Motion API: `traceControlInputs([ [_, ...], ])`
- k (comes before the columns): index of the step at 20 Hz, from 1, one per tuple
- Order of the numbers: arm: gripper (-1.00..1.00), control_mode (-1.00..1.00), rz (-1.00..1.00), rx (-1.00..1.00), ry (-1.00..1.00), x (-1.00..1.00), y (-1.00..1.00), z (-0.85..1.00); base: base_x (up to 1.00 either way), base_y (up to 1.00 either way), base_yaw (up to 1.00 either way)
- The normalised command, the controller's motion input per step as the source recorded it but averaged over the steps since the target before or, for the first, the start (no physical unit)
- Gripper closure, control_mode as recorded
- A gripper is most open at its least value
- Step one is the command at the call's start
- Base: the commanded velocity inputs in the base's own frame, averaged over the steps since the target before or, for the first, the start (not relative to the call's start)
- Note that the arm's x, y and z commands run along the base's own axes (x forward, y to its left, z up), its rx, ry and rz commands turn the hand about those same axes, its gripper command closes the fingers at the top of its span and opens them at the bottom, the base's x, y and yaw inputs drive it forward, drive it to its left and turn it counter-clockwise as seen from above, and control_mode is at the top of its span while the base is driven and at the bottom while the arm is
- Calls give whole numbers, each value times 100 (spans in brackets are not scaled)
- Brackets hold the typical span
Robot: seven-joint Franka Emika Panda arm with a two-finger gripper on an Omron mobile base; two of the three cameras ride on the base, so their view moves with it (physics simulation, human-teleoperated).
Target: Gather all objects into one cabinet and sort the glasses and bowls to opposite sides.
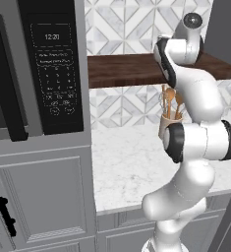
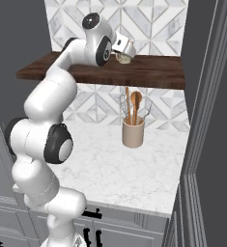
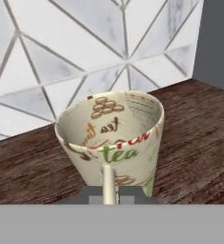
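Note:
A cream-yellow cup (image 3: 111, 138) printed with tea lettering stands slightly tilted on the dark wooden wall shelf (image 3: 194, 143), its thin handle turned toward the hand. My gripper (image 3: 109, 195) is shut on that handle, one fingertip close against each side. In the right base view the cup (image 2: 125, 58) sits just under the gripper (image 2: 123, 52), above the middle of the shelf (image 2: 153, 72) and near the tiled wall. I cannot tell whether the cup's base still touches the wood.
A tan utensil holder (image 2: 133, 132) with wooden spoons stands on the white marble counter (image 2: 115, 173) below the shelf. A black microwave (image 1: 53, 69) fills the left, and a tall grey panel (image 2: 206, 144) closes off the right. Grey base cabinets (image 1: 43, 202) lie below.

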Motion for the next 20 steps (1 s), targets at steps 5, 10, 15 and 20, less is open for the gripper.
traceControlInputs([
  [5, 100, -100, 5, 0, 0, -97, -1, 22, 0, 0, 0],
  [10, 100, -100, 15, 0, 0, -100, 2, 9, 0, 0, 0],
  [15, 100, -100, 12, 0, -3, -100, 21, 20, 0, 0, 0],
  [20, 100, -100, 10, -1, 0, -100, 58, 16, 0, 0, 0],
])
